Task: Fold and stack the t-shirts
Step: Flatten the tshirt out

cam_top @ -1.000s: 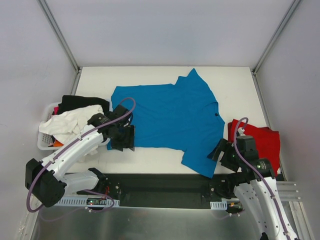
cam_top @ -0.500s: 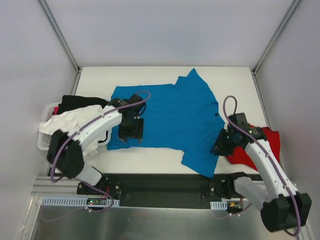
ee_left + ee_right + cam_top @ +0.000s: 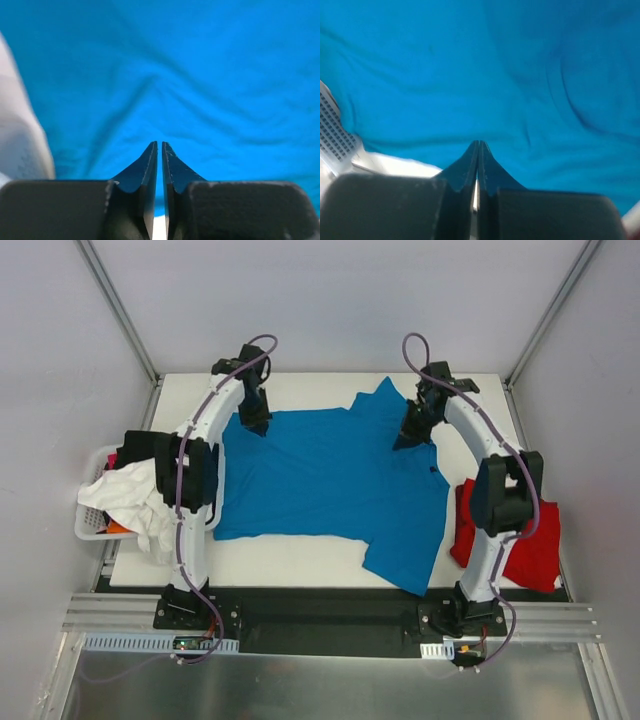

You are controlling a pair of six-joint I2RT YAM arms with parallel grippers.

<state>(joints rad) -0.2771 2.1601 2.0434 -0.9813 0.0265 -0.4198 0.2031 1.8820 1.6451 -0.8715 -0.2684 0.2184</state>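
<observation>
At the left edge a basket [image 3: 88,527] holds a white garment [image 3: 125,495] and a black garment [image 3: 140,445]; the left tool [image 3: 257,426] sits at the far left corner of the blue shirt [image 3: 330,480], its fingers [image 3: 150,165] drawn together to a thin slit with no cloth seen between them. The blue shirt lies spread across the middle of the worktop [image 3: 300,390]; the right tool [image 3: 406,440] is over its far right shoulder, fingers pressed closed; the red shirt [image 3: 535,540] lies bunched at the right edge, just beside the blue one.
</observation>
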